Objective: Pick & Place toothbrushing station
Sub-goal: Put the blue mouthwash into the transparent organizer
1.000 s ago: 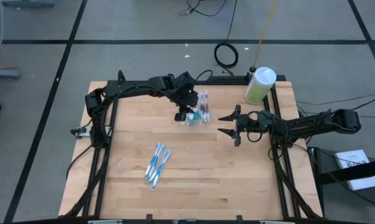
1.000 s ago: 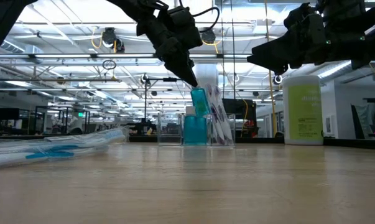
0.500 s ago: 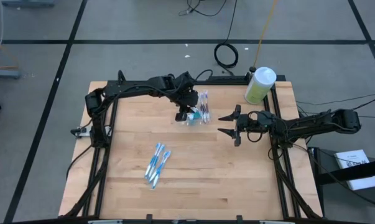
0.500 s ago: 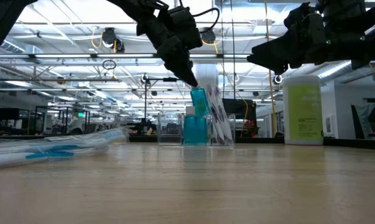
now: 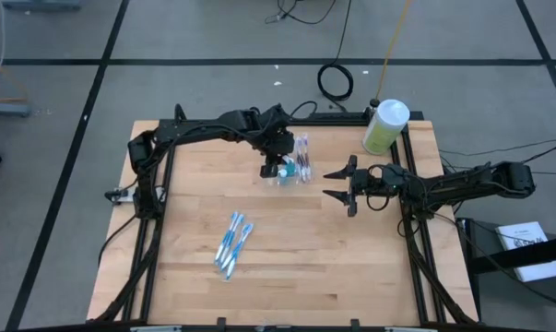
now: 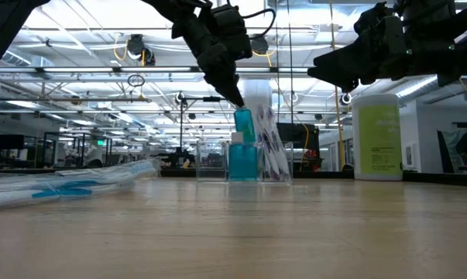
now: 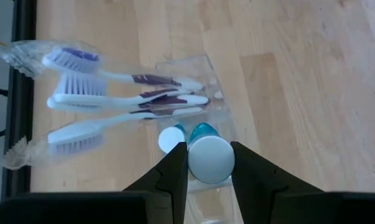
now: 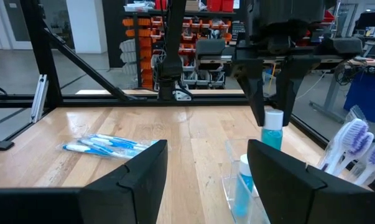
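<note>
The toothbrushing station, a small clear tray point(image 7: 207, 67), stands at the far middle of the table point(image 5: 287, 175). Several wrapped toothbrushes point(image 7: 112, 102) stick out of it, and a small teal bottle point(image 6: 242, 160) with a white cap point(image 7: 172, 139) stands in it. My left gripper point(image 7: 209, 155) is shut on a second teal bottle point(image 6: 245, 124) right above the tray. My right gripper point(image 5: 336, 183) hangs open at the tray's right, level, fingers toward the tray, with nothing between them. My left gripper pinches the second teal bottle by its pale top end point(image 7: 209, 163) between its two fingers. The fingers point(image 6: 231, 91) slant down at it from above and from the table's left. The bottle hangs nearly upright, its lower end point(image 8: 272, 142) at the tray's rim; whether it touches, I cannot tell.
Several wrapped blue toothbrushes point(image 5: 231, 244) lie flat on the table nearer the front, left of the middle. A green bottle with a white cap point(image 5: 385, 126) stands at the far right corner. Bare wood spreads across the table's near half.
My left gripper has rolled a little at the wrist. The teal bottle in it, tilted before, now hangs closer to upright over the tray.
</note>
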{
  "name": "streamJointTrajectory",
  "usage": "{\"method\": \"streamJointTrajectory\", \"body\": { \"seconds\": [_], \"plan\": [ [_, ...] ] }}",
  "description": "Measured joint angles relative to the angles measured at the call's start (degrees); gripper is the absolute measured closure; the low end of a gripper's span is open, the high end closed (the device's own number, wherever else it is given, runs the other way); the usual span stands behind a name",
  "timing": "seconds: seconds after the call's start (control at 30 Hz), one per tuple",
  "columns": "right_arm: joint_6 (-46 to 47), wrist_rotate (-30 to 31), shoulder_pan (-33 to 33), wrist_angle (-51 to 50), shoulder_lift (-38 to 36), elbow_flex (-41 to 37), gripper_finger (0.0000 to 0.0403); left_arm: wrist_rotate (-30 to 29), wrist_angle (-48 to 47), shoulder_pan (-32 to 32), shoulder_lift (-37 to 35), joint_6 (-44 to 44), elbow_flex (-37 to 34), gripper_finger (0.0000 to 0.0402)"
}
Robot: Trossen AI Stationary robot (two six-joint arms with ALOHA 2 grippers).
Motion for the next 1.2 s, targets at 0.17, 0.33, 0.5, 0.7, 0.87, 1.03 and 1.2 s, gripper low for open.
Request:
{"method": "streamJointTrajectory", "body": {
  "seconds": [0.17,0.33,0.5,0.7,0.87,1.03,1.2],
  "plan": [
    [-0.01,-0.02,0.0,0.0,0.0,-0.02,0.0188,0.06,-0.12,-0.37,-0.04,0.0,0.0,0.0298],
    [-0.01,-0.02,0.01,0.01,0.0,-0.02,0.0186,0.19,-0.31,-1.2,-0.07,0.02,0.0,0.0298],
    [0.01,-0.02,0.0,0.02,0.0,-0.02,0.019,0.27,-0.47,-1.62,-0.09,0.53,0.02,0.0298],
    [0.01,-0.02,-0.01,0.02,0.0,-0.07,0.0188,0.69,-0.28,-1.62,0.32,0.48,0.07,0.0298],
    [0.01,-0.02,-0.01,0.02,0.0,-0.07,0.0188,1.06,0.24,-1.62,1.59,0.76,0.12,0.0298],
    [0.01,-0.02,-0.01,0.03,0.0,-0.07,0.0186,0.88,0.5,-1.37,2.76,1.1,0.11,0.0298],
    [0.03,-0.02,-0.01,0.0,0.0,-0.07,0.0188,0.91,0.65,-1.07,4.11,1.12,0.11,0.0298]
  ]
}}
